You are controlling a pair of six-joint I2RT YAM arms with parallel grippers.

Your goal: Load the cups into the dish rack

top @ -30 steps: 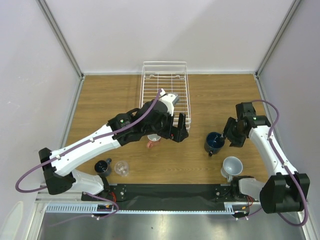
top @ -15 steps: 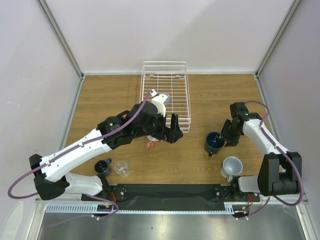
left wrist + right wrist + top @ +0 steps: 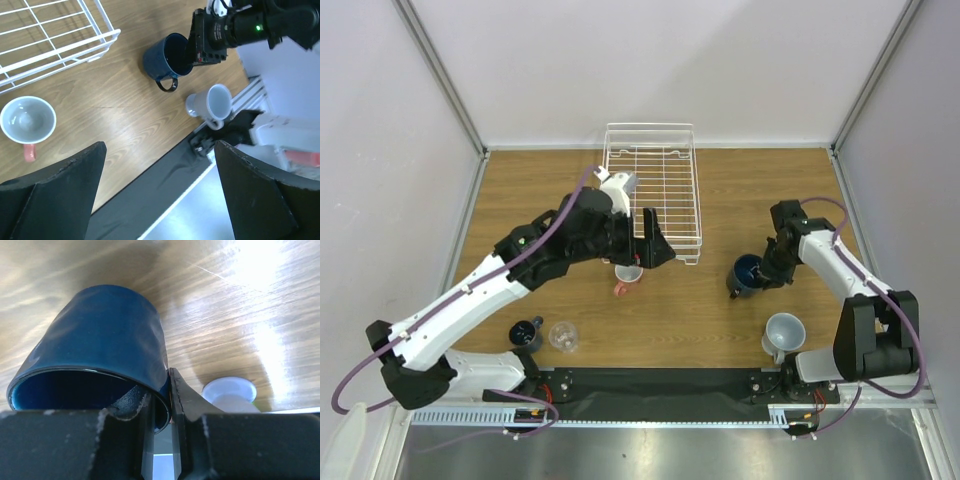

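Dark blue and glass come first on the left: the small dark blue cup and the clear glass tumbler stand just beside each other on the tabletop, near my left arm's base and well apart from the dish rack. Both wait their turn, I judge.

My left tool hangs spread wide with nothing in it, above the salmon-pink cup, which sits upright just off the rack's near edge, left of its middle. I read that wide spread as readiness to take the navy mug from my right tool. The rack stands at the far middle of the tabletop, and I see no cup in it.

To the right, my right tool is clamped on the rim of the large navy mug. The overhead view shows only contact. The right wrist view shows the grip itself: one finger inside the wall, one outside, pinching it thin. I cannot tell from either whether the mug's base is off the wood.

Nearest me on the right stands the light grey mug, untouched. The left wrist view adds the navy mug's handle pointing toward the grey mug, away from the pinched side.
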